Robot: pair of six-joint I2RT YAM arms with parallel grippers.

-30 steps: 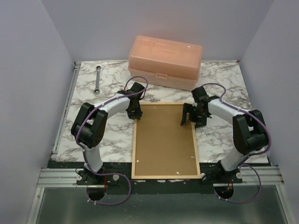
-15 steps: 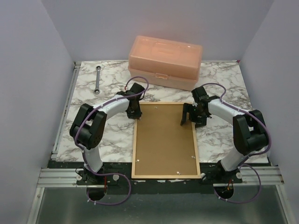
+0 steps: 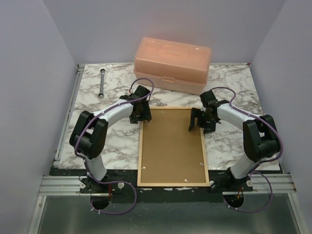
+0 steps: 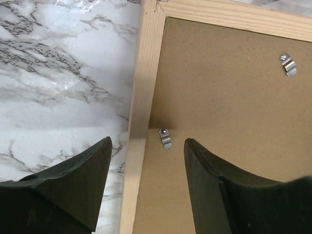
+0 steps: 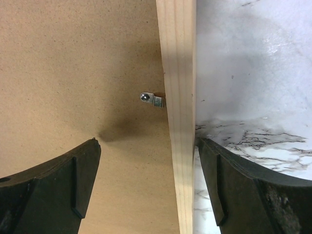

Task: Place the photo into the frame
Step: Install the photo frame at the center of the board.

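You are looking at one frame (image 3: pixel 171 184), lying face down near the middle of the table (image 3: pixel 117 141), with one brown backing panel (image 3: pixel 170 146) sitting inside it. Two grippers are hovering at its far end. The left gripper (image 4: pixel 147 142) is standing with fingers apart over the left rail, holding nothing; its camera is showing two metal clips (image 4: pixel 165 138). The right gripper (image 5: pixel 147 142) is spread wide over the right rail, also holding nothing, with one clip (image 5: pixel 153 100) showing. One peach box (image 3: pixel 173 63) and one wrench (image 3: pixel 102 83) are lying beyond. The marble-patterned table is sitting between three plain pale lilac walls (image 3: pixel 97 29).
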